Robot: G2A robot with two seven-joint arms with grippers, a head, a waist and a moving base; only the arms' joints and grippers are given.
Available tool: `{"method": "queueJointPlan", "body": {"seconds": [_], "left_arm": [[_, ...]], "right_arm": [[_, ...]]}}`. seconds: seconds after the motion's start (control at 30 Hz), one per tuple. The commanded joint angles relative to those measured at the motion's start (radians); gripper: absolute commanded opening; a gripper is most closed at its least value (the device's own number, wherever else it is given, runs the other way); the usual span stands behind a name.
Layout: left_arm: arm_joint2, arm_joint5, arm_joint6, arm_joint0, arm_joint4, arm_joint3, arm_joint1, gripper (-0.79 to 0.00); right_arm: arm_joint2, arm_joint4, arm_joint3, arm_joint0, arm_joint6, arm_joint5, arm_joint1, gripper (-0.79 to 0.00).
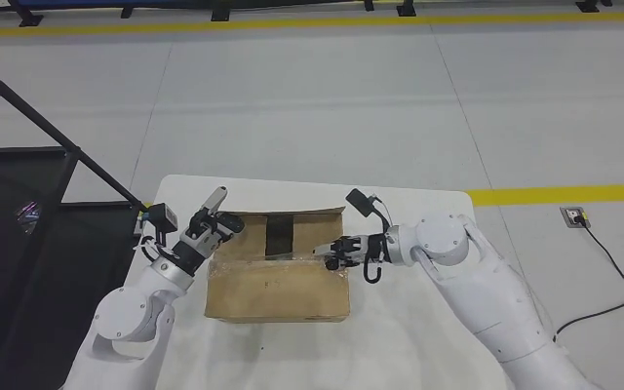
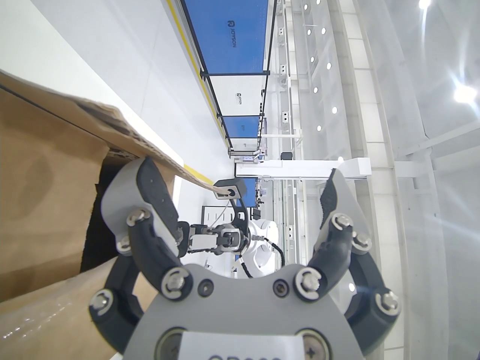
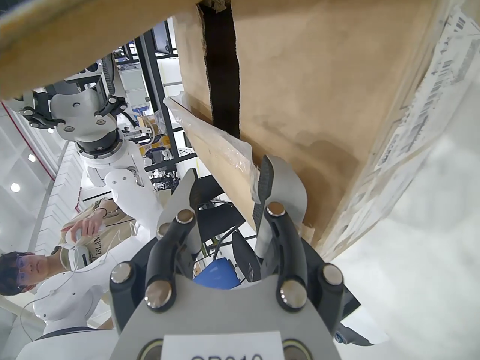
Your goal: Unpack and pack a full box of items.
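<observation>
On the middle of the white table sits one cardboard box, and two grippers work at it, one from each side. Its top flaps lie partly closed, leaving a single dark slot between them. Through that slot nothing of the contents can be made out, in any view. Clear tape clings to the edge of one flap, and one printed label is stuck on a side face, running off the picture's edge.

The left gripper hovers at the box's far left corner with its fingers spread wide. In its wrist view one finger sits right beside the slot and the raised flap. The right gripper is over the right part of the top, its fingers parted. The taped flap edge runs between them, just beside one finger. Whether it touches cannot be told.
</observation>
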Motion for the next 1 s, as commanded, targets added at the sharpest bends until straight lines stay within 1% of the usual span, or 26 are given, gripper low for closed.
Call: {"method": "queueJointPlan", "body": {"seconds": [0.0, 0.07, 0.1, 0.13, 0.23, 0.27, 0.37, 0.47, 0.63, 0.97], "left_arm": [[0.002, -0.002, -0.001, 0.000, 0.000, -0.001, 0.000, 0.000], [0.003, -0.004, -0.001, 0.001, 0.002, -0.001, 0.000, 0.000], [0.004, -0.005, -0.002, 0.002, 0.000, -0.001, 0.000, 0.000], [0.004, -0.006, -0.002, 0.003, 0.000, -0.001, 0.000, 0.000], [0.002, -0.012, -0.003, 0.007, 0.000, -0.001, 0.000, 0.000], [0.001, -0.014, -0.005, 0.009, -0.002, 0.000, 0.001, 0.000], [-0.006, -0.019, -0.011, 0.014, -0.007, 0.000, 0.002, 0.000], [-0.016, -0.023, -0.019, 0.025, -0.011, -0.006, 0.003, 0.000], [-0.031, -0.031, -0.028, 0.049, -0.020, -0.020, 0.005, 0.000], [-0.032, -0.036, -0.040, 0.063, -0.024, -0.024, 0.007, 0.000]], "right_arm": [[0.003, -0.014, -0.011, -0.006, -0.003, 0.010, 0.003, -0.459], [0.005, -0.021, -0.019, -0.011, -0.008, 0.019, 0.005, -0.539], [0.006, -0.025, -0.022, -0.012, -0.011, 0.021, 0.006, -0.619], [0.006, -0.026, -0.025, -0.014, -0.012, 0.022, 0.006, -0.668], [0.008, -0.030, -0.027, -0.015, -0.016, 0.025, 0.008, -0.773], [0.008, -0.030, -0.028, -0.015, -0.018, 0.026, 0.008, -0.785], [0.005, -0.032, -0.034, -0.015, -0.019, 0.017, 0.008, -0.785], [0.003, -0.036, -0.059, -0.021, -0.014, -0.020, 0.009, -0.785], [0.016, -0.034, -0.138, -0.054, -0.005, -0.081, 0.017, -0.785], [0.060, -0.042, -0.290, -0.151, -0.093, -0.172, 0.031, -0.785]]}}
